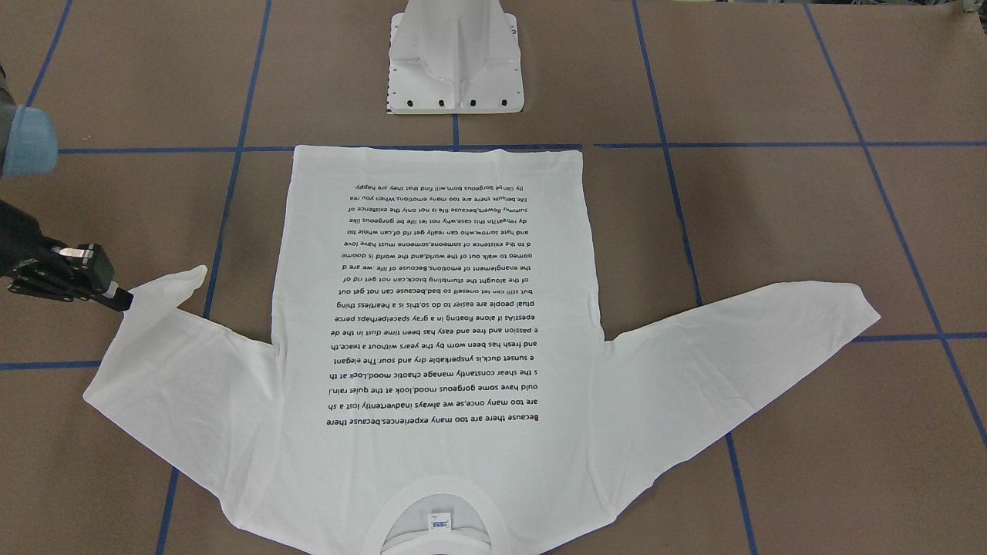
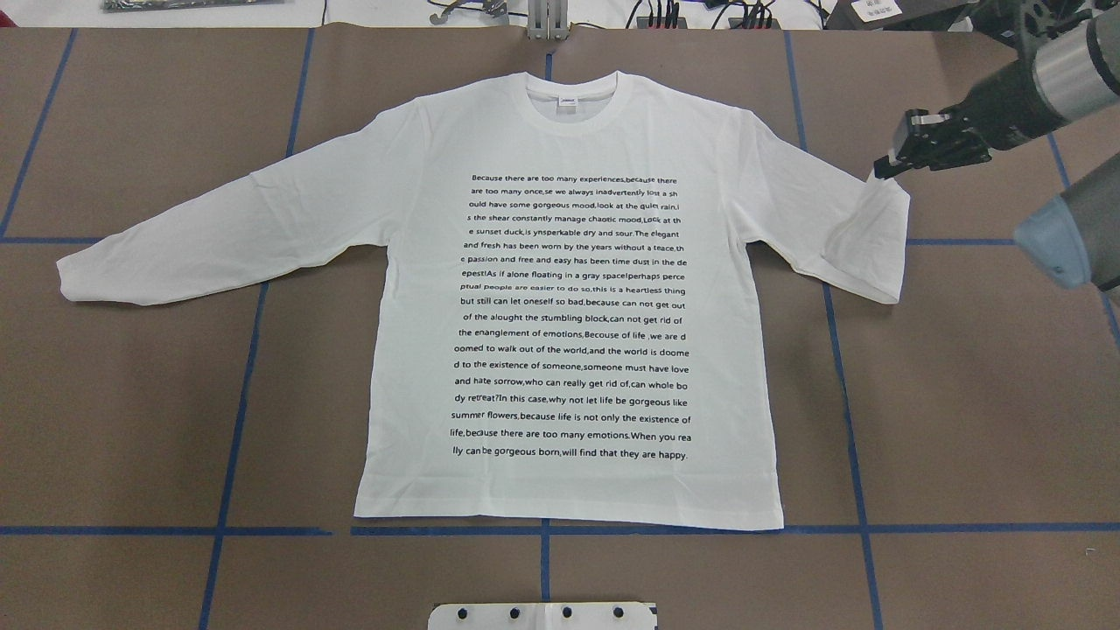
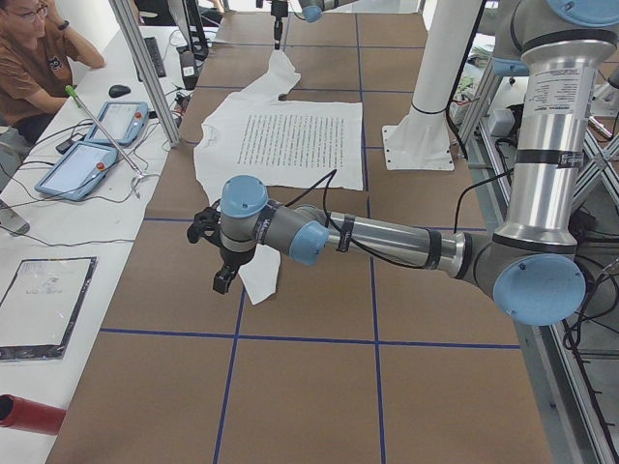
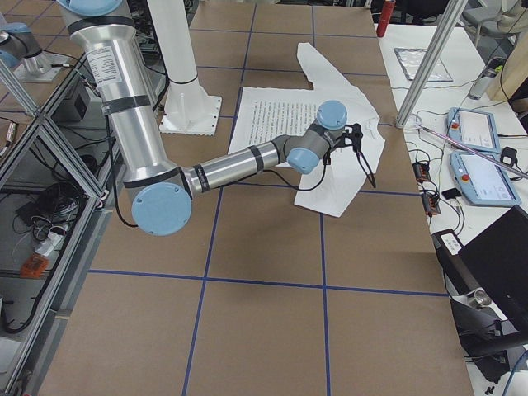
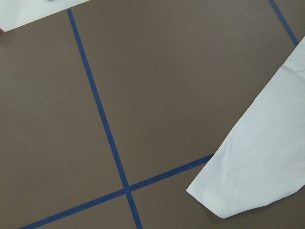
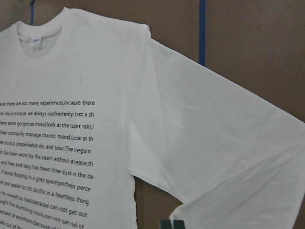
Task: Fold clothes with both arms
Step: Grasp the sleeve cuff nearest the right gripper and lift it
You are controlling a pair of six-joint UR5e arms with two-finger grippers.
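The white long-sleeved T-shirt [image 2: 569, 306] lies flat on the brown table, black text up, collar [image 2: 573, 92] at the far side from the robot. Its left sleeve [image 2: 175, 254] stretches straight out. Its right sleeve [image 2: 866, 245] is bent at the elbow, cuff pointing back toward the robot. My right gripper [image 2: 878, 172] looks shut, its tip by that sleeve's outer edge [image 1: 127, 308]; it grips the cloth. My left gripper [image 3: 222, 283] hangs above the left cuff [image 5: 252, 167]; I cannot tell its state.
The white pedestal base [image 1: 455, 69] stands by the shirt's hem. Blue tape lines [image 2: 236, 394] grid the table. A person [image 3: 39, 58] sits at the side bench with two tablets [image 3: 116, 121], cables and an aluminium post [image 3: 145, 68]. A red cylinder [image 3: 29, 414] lies nearby.
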